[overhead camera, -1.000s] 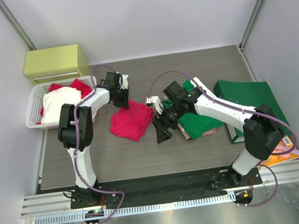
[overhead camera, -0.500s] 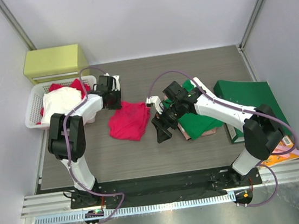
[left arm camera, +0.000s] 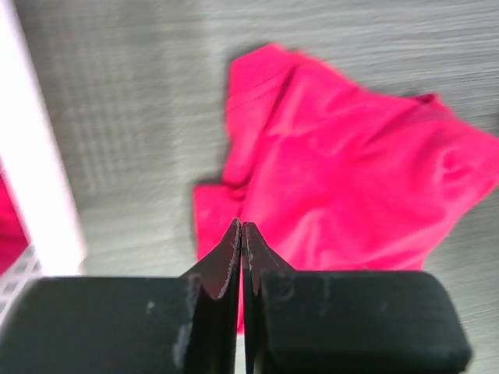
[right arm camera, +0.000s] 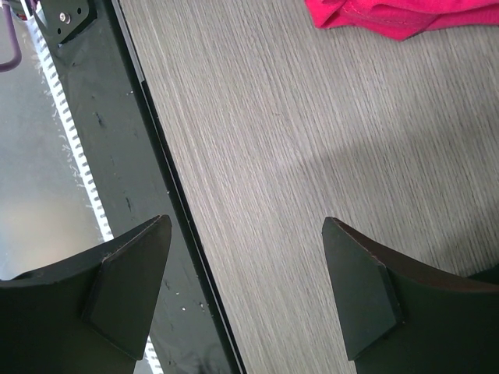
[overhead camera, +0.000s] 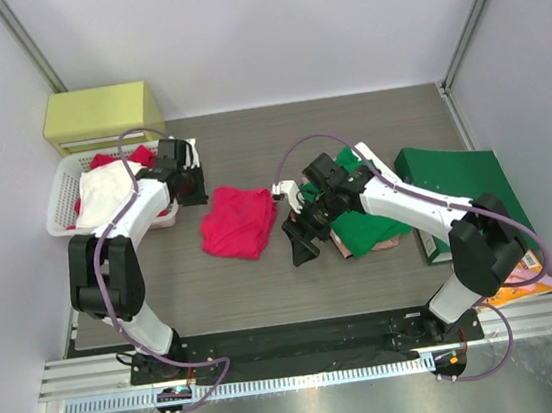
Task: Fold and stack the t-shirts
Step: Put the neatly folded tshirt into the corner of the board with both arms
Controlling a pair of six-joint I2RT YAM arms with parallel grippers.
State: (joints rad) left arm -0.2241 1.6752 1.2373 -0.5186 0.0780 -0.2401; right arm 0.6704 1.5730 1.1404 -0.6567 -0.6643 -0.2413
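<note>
My left gripper (left arm camera: pixel 241 234) has its fingers pressed tight together on nothing, just beside the basket (overhead camera: pixel 59 218) at the left edge of the table (overhead camera: pixel 265 278). My right gripper (right arm camera: pixel 245 224) has its fingers wide apart and empty over bare table near the middle. I think the red t-shirt (overhead camera: pixel 238 221), lying rumpled between the two grippers, is the one to fold now, so next I need to pinch a hem and pull it flat. The green t-shirt (overhead camera: pixel 364 228) sits folded nearer the right edge and hides most of the pale t-shirt (overhead camera: pixel 391 243), and I can't tell what the cloth in the basket is.

Lab cell, white panel walls (overhead camera: pixel 285 34)
</note>
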